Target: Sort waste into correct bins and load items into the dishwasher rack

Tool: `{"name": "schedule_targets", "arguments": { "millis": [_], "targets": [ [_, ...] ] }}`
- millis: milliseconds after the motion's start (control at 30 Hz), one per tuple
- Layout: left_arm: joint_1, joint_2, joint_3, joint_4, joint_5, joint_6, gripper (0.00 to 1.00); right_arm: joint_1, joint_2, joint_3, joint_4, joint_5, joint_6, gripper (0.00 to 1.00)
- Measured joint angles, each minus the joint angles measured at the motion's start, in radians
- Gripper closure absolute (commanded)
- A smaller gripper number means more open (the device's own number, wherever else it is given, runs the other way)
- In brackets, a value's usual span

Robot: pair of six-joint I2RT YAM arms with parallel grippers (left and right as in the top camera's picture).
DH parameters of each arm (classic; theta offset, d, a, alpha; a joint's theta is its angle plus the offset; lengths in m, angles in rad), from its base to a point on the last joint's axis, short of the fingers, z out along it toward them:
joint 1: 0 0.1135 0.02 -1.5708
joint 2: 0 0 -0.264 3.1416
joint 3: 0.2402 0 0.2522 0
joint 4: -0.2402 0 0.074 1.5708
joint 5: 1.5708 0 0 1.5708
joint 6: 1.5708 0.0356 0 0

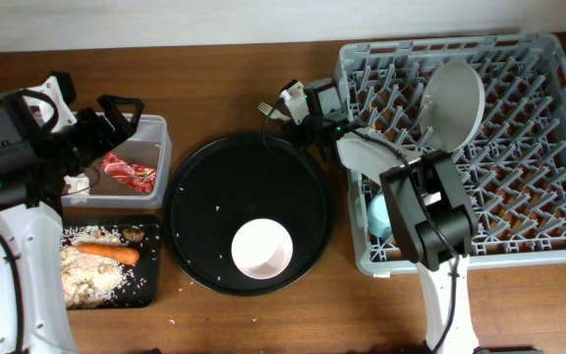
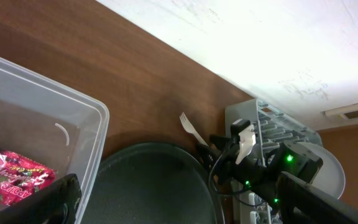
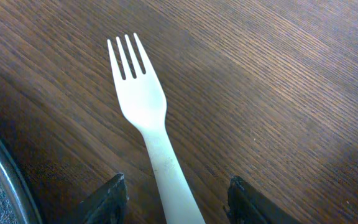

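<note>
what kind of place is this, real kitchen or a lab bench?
Probably a lab bench staged for dish clearing: wooden table against a plain wall, dishwasher rack sitting on it, clear tub holding a red wrapper.

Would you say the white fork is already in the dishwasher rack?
No, the fork lies on the wooden table, between the parted fingers of the right gripper.

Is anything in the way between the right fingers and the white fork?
Nothing visible. The white fork lies flat on the wooden table, its handle running between the right fingers, which stand open on either side.
</note>
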Motion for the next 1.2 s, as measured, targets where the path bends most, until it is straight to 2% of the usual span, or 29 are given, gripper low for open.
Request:
{"name": "schedule_targets", "arguments": {
  "millis": [100, 133, 167, 300, 400, 500, 533, 600, 733, 933, 1000, 1067, 1100, 1167, 1200],
  "targets": [
    [0.0, 0.0, 0.0, 0.0, 0.0, 0.0, 0.01, 0.0, 0.024, 0.0, 0.053, -0.003, 0.0, 0.46],
    [0.0, 0.0, 0.0, 0.0, 0.0, 0.0, 0.01, 0.0, 0.029, 0.003, 0.058, -0.003, 0.0, 0.62],
    [0.0, 0.0, 0.0, 0.0, 0.0, 0.0, 0.01, 0.0, 0.032, 0.004, 0.054, -0.004, -0.002, 0.67],
    [0.0, 0.0, 0.0, 0.0, 0.0, 0.0, 0.01, 0.001, 0.036, 0.029, -0.029, -0.026, 0.014, 0.67],
    [0.0, 0.0, 0.0, 0.0, 0.0, 0.0, 0.01, 0.0, 0.006, 0.044, -0.175, -0.052, 0.066, 0.69],
    [0.0, 0.0, 0.0, 0.0, 0.0, 0.0, 0.01, 0.0, -0.018, 0.042, -0.252, -0.06, 0.077, 0.67],
    [0.0, 0.0, 0.0, 0.0, 0.0, 0.0, 0.01, 0.0, -0.028, 0.034, -0.267, -0.059, 0.079, 0.56],
    [0.0, 0.0, 0.0, -0.001, 0.0, 0.0, 0.01, 0.0, -0.031, 0.027, -0.245, -0.055, 0.082, 0.48],
    [0.0, 0.0, 0.0, -0.001, 0.0, 0.0, 0.01, 0.0, -0.031, 0.007, -0.096, -0.056, 0.091, 0.45],
    [0.0, 0.0, 0.0, -0.001, 0.0, 0.0, 0.01, 0.0, -0.01, 0.006, -0.121, -0.059, 0.089, 0.47],
    [0.0, 0.0, 0.0, -0.001, 0.0, 0.0, 0.01, 0.0, -0.011, 0.016, -0.158, -0.059, 0.074, 0.59],
    [0.0, 0.0, 0.0, -0.001, 0.0, 0.0, 0.01, 0.0, -0.013, 0.024, -0.195, -0.059, 0.037, 0.63],
    [0.0, 0.0, 0.0, -0.001, 0.0, 0.0, 0.01, 0.0, -0.016, 0.029, -0.225, -0.06, 0.026, 0.74],
    [0.0, 0.0, 0.0, -0.001, 0.0, 0.0, 0.01, 0.0, -0.02, 0.032, -0.245, -0.059, 0.02, 0.8],
    [0.0, 0.0, 0.0, -0.001, 0.0, 0.0, 0.01, 0.0, -0.021, 0.033, -0.249, -0.059, 0.018, 0.92]
  ]
}}
